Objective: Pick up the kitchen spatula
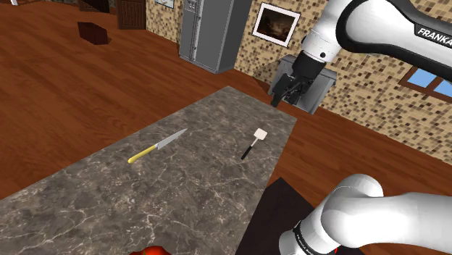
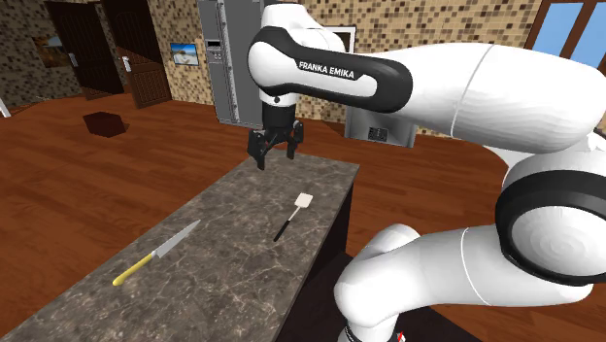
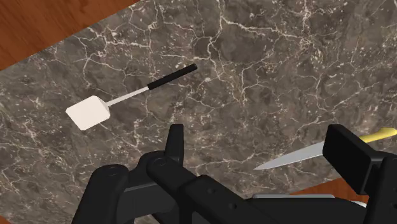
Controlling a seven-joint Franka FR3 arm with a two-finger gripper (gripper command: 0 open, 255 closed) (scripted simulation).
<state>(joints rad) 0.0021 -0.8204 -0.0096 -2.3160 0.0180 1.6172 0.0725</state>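
Observation:
The spatula (image 1: 255, 142) lies flat on the dark marble counter (image 1: 181, 195), with a white square head and a thin shaft ending in a black handle. It also lies in the second exterior view as the spatula (image 2: 294, 214), near the counter's right edge. My gripper (image 1: 284, 100) hangs open in the air above the counter's far end, apart from the spatula and holding nothing. From the other side the gripper (image 2: 274, 159) shows its two fingers spread. In the wrist view the spatula (image 3: 121, 98) lies ahead of the gripper (image 3: 261, 149), off to one finger's side.
A knife (image 1: 157, 146) with a yellow handle lies on the counter, further from the gripper than the spatula. Something red (image 1: 152, 251) sits at the counter's near end. A grey fridge (image 1: 210, 32) and a grey appliance (image 1: 322, 87) stand beyond the counter. Wooden floor surrounds it.

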